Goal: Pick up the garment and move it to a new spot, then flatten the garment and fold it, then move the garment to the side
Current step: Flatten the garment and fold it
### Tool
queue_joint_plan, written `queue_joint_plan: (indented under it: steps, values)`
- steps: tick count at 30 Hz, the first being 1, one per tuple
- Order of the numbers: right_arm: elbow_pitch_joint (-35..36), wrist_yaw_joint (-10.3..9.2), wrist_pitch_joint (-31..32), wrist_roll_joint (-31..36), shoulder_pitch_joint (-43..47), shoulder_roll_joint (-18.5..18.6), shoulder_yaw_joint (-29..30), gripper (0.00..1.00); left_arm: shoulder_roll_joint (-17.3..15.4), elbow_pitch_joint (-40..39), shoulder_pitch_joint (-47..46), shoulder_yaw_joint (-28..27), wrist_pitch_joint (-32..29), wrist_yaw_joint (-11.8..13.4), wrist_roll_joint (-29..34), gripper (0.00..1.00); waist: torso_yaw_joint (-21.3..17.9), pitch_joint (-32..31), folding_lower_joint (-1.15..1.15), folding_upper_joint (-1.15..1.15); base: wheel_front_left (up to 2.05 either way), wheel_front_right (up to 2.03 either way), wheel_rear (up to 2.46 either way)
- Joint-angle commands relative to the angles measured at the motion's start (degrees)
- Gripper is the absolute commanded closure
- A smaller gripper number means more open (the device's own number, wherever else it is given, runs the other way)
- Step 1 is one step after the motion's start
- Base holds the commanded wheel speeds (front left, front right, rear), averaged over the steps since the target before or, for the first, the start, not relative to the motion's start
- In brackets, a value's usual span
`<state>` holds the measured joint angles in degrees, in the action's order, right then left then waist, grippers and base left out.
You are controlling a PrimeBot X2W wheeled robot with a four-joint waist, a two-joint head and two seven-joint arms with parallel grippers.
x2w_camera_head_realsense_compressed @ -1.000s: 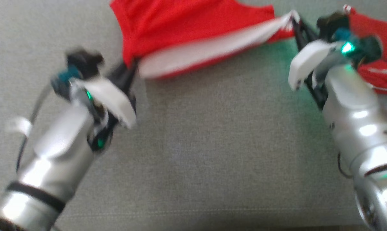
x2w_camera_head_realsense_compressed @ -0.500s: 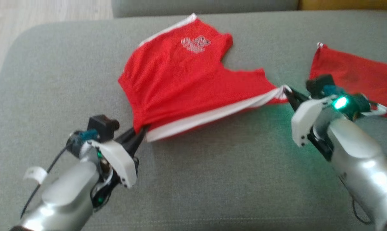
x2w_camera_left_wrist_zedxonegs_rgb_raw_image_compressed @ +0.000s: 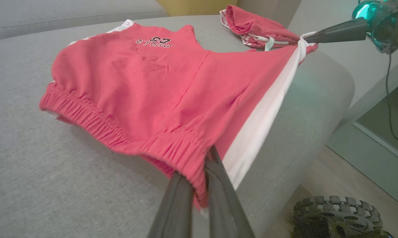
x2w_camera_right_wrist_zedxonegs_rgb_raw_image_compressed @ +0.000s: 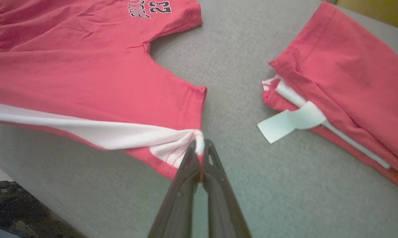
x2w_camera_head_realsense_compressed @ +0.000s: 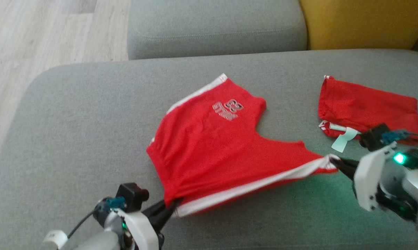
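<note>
Clamped on opposite ends of the garment [x2w_camera_head_realsense_compressed: 209, 146], long striped edge lying crosswise, seemingly taut: left gripper [x2w_camera_head_realsense_compressed: 170, 205] on waistband [x2w_camera_left_wrist_zedxonegs_rgb_raw_image_compressed: 172, 150], right gripper [x2w_camera_head_realsense_compressed: 335, 161] on hem [x2w_camera_right_wrist_zedxonegs_rgb_raw_image_compressed: 189, 140].

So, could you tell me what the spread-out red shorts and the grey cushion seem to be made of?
The shorts look like soft, matte knit, possibly cotton jersey: they crease gently and gather at a ribbed elastic waistband. The cushion looks like grey woven upholstery, matte, with a fine visible weave.

Red shorts [x2w_camera_head_realsense_compressed: 212, 146] w/ white side stripe, spread on grey couch [x2w_camera_head_realsense_compressed: 91, 114]
</note>
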<state>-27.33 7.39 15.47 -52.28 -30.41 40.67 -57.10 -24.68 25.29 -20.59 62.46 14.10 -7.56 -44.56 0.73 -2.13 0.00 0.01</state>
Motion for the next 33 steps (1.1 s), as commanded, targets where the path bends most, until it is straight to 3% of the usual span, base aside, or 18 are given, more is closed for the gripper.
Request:
queue_joint_plan:
  steps: [1, 6, 10, 17, 25, 33]
  values:
    - [1.13, 0.1, 0.27, -0.63, 0.22, 2.94, 0.58, 1.0, -2.33, -1.39, -2.11, -2.12, 0.06, 0.08, -0.53, 1.0, -0.08, -0.24, 0.0, -0.01, 0.0, 0.0, 0.0]
    - [7.74, 0.1, 4.32, -3.66, 3.08, 9.64, 1.27, 1.0, -3.49, -7.44, 0.73, -1.21, -2.15, 0.86, -1.97, 1.0, 0.33, -0.49, 0.0, -0.01, 0.0, 0.0, 0.0]
    - [10.34, 0.1, 4.72, -3.71, 3.34, 12.21, 4.34, 1.0, -4.14, -11.04, 0.54, -1.89, -2.93, 2.17, -2.52, 1.0, 1.67, 0.08, 0.0, -0.01, 0.0, 0.0, 0.0]
    - [11.08, 0.1, 6.13, 0.04, -1.03, 10.69, 10.59, 1.0, -4.95, -14.8, -3.23, -4.94, -3.5, 3.98, -3.3, 1.0, 5.57, 2.94, 0.0, -0.01, 0.0, 0.0, 0.0]
    - [8.04, 0.1, 8.39, 6.87, -9.77, 7.16, 13.99, 1.0, -2.99, -14.23, -9.22, -6.74, -3.71, 3.44, -3.22, 1.0, 10.04, 8.57, 0.0, -0.01, 0.0, 0.0, 0.0]
    - [3.85, 0.1, 10.03, 12.54, -18.22, 5.01, 10.74, 1.0, 1.06, -8.56, -15.56, -6.47, -4.13, 1.85, -3.05, 1.0, 13.56, 14.13, 0.0, -0.01, 0.0, 0.0, 0.0]
